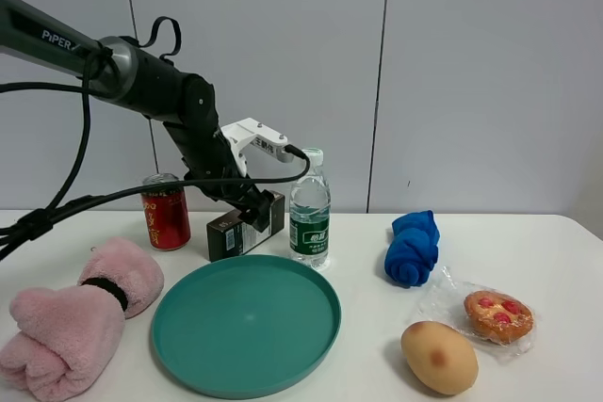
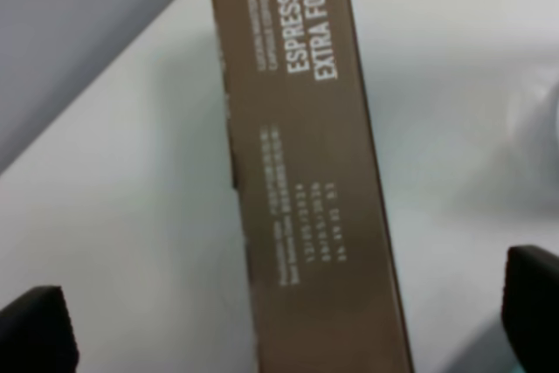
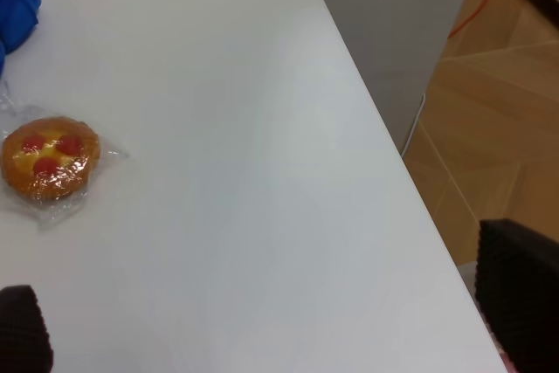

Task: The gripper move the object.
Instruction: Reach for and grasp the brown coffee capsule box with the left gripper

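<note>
Spread fingertips [image 2: 533, 303] of the left claw [image 1: 256, 217] straddle the box [image 2: 310, 181], untouched: probably light, stiff cardboard, best pinched mid-length.

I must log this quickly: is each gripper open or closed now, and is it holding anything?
Left gripper: open; the brown box lies in the gap, not touched.
Right gripper: open, holding nothing.
</note>
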